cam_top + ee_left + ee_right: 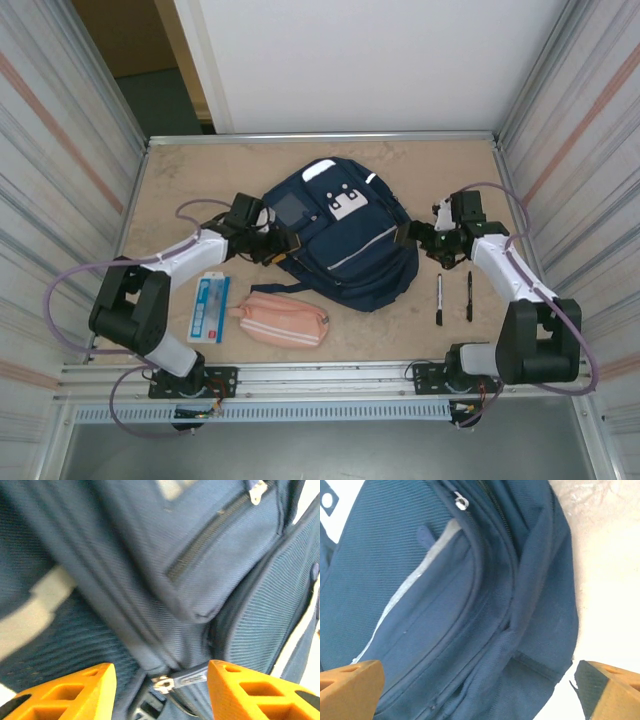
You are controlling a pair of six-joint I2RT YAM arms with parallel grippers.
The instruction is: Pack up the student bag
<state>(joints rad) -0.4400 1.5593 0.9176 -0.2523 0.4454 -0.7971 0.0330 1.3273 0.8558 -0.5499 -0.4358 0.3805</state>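
Lies flat and front-up on the bench (180, 190), about midway between the left and right edges and nearer the far edge than the near one: the student bag (340, 235), navy-blue, with white patches, a grey square patch and a thin pale stripe across the lower front. At the bag's left side, the left gripper (280, 245), orange fingers (70, 692) parted with a clear gap and clamped on nothing. Between them in the left wrist view, free of both, a dark zipper pull (185, 680) on a metal slider, below a closed pocket zip (210, 535). At the bag's right side, the right gripper (422, 238), spread wide, nothing in its grasp. In the right wrist view, fingers (352, 687) at the two bottom corners, over the bag's rounded lower edge and a strip of bare bench, with a silver slider (461, 501) near the top and a grey stripe (415, 580) slanting across the navy panel. Near the front edge, left of centre, just below the bag, a pink pencil pouch (283, 320); touching the bag or not, cannot tell. Just left of the pouch, a flat blue-and-white packet (210, 308). Toward the near right corner, a left pen (438, 298) and a right pen (469, 295), the left white and black, the right black, side by side yet apart, lengthwise toward the far edge, near the bag's lower right side and clear of it
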